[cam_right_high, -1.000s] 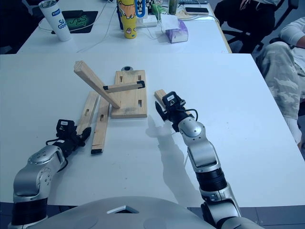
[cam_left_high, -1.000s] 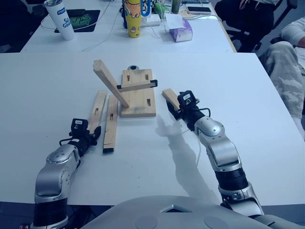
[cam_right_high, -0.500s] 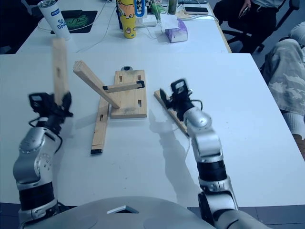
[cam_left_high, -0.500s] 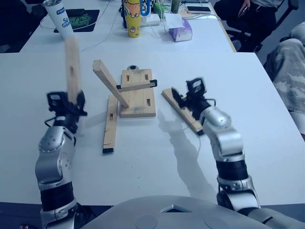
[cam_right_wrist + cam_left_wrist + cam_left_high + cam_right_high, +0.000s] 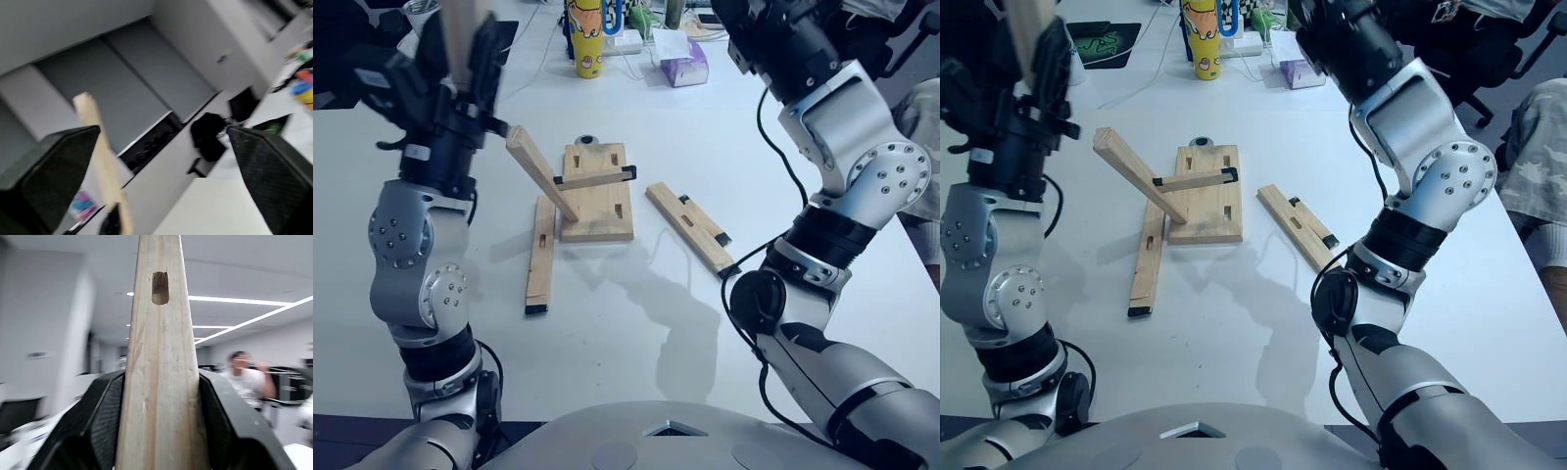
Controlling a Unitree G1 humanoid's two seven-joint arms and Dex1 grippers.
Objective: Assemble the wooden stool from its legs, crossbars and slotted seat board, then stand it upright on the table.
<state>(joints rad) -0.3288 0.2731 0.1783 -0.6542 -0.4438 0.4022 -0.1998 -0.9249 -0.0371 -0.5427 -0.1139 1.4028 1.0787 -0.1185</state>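
- Left gripper (image 5: 164, 431): upper left of the head views, fingers (image 5: 110, 423) clamped on both sides of the raised leg (image 5: 462, 24), which stands upright.
- Right gripper (image 5: 161, 171): fingers spread wide, holding nothing.
- Seat board (image 5: 597, 191): flat on the table (image 5: 342, 245), centre of frame.
- Tilted leg (image 5: 540, 168): foot in the board, leaning up-left.
- Crossbar (image 5: 597, 177): across the board, touching the tilted leg.
- Flat leg (image 5: 540, 255): just left of the board.
- Slotted leg (image 5: 690, 225): lying diagonally right of the board, apart from it.
- Yellow cup (image 5: 586, 44): top centre; contents cannot be told.
- Tissue box (image 5: 685, 69): right of the cup, white tissue (image 5: 671, 42) sticking out.
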